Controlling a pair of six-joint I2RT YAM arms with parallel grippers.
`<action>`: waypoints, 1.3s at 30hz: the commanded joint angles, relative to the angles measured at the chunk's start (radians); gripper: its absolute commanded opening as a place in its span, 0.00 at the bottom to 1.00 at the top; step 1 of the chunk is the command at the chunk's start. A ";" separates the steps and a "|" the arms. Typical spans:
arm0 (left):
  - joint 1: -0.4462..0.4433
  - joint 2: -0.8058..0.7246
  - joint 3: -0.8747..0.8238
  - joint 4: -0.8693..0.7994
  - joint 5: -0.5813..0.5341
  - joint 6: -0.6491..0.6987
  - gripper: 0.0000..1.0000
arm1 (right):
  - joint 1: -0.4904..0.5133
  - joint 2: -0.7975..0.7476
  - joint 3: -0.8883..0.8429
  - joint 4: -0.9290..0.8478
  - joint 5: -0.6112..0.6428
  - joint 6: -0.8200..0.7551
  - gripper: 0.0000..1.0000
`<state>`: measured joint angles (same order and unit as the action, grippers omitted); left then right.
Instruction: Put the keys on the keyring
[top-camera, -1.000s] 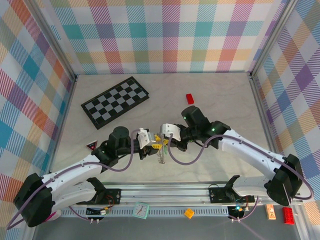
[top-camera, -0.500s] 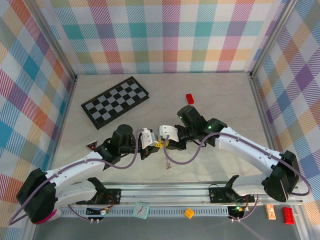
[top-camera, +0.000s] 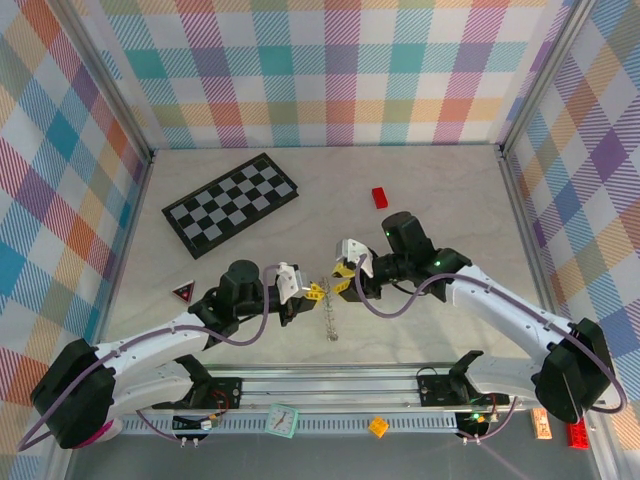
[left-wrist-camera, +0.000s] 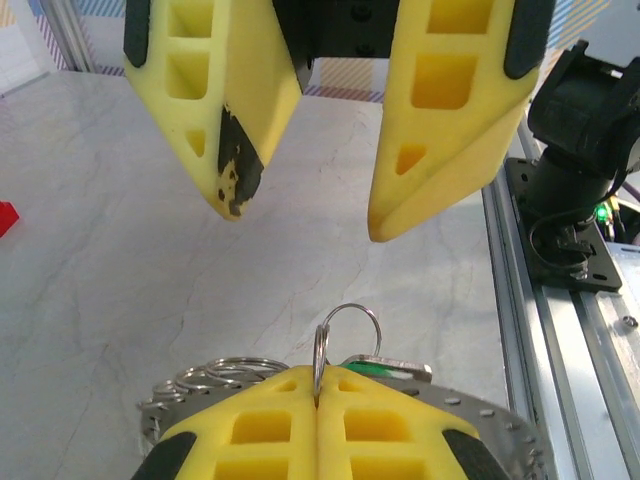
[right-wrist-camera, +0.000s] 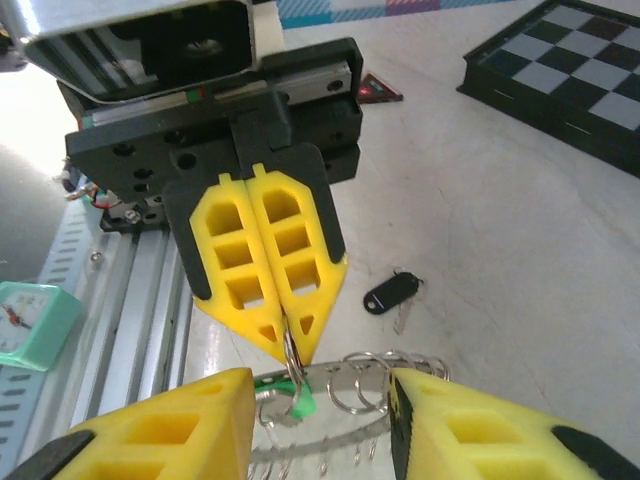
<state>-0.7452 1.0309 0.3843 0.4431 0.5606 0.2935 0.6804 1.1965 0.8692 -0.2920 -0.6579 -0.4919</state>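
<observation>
My left gripper (top-camera: 306, 292) (left-wrist-camera: 318, 388) is shut on a small split ring (left-wrist-camera: 322, 345) that hangs on the keyring (right-wrist-camera: 345, 378). The keyring is a wide grey metal band carrying several small rings, and it dangles below the pinch (top-camera: 328, 322). The green key (right-wrist-camera: 304, 401) (left-wrist-camera: 372, 367) sits on the ring right by the pinch. The black key (right-wrist-camera: 392, 293) lies loose on the table beyond, apart from everything. My right gripper (top-camera: 347, 268) (right-wrist-camera: 320, 425) stands open just right of the left one, its fingers (left-wrist-camera: 450, 130) off the ring and holding nothing.
A black and white chessboard (top-camera: 230, 203) lies at the back left, and a red block (top-camera: 379, 197) at the back middle. A red triangle (top-camera: 182, 292) sits by the left arm. The metal rail (top-camera: 330, 385) runs along the near edge, with a small clock (right-wrist-camera: 35, 320) below it.
My left gripper closed on the small ring. My right gripper opened and let go. The keyring now hangs from the left gripper alone.
</observation>
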 joint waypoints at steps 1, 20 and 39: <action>-0.006 -0.022 -0.013 0.128 0.028 -0.038 0.00 | 0.005 0.034 0.000 0.052 -0.093 0.042 0.38; -0.006 0.019 -0.038 0.275 0.040 -0.116 0.00 | 0.008 0.098 0.028 0.053 -0.132 0.006 0.02; -0.006 -0.029 0.089 -0.145 -0.007 0.058 0.25 | 0.113 0.138 0.219 -0.333 0.157 -0.227 0.00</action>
<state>-0.7448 0.9981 0.4313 0.3603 0.5335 0.3035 0.7746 1.3155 1.0428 -0.5396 -0.5385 -0.6506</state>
